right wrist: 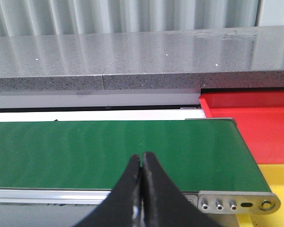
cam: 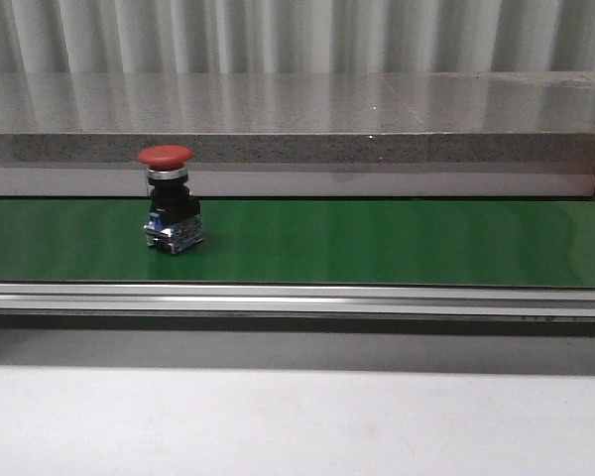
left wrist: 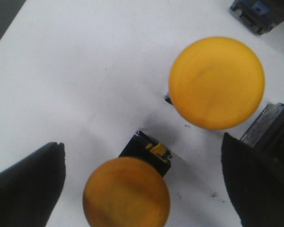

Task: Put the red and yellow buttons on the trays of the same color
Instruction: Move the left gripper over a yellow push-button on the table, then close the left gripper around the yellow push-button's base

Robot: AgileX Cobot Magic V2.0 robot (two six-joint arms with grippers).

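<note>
Your left end effector (left wrist: 142,187) is spread wide above two yellow buttons (left wrist: 217,82) on the white tabletop (left wrist: 85,71). Your right end effector (right wrist: 142,163) is pressed together, empty. The red button (cam: 169,198) stands upright on the green belt (cam: 377,243).

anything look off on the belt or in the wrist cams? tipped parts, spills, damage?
Nothing stands out. The red button stands upright on the green belt, cap up. Two yellow buttons sit upright on a white surface under the open left gripper. The right gripper is shut, empty, in front of the belt. No spills or visible damage.
</note>
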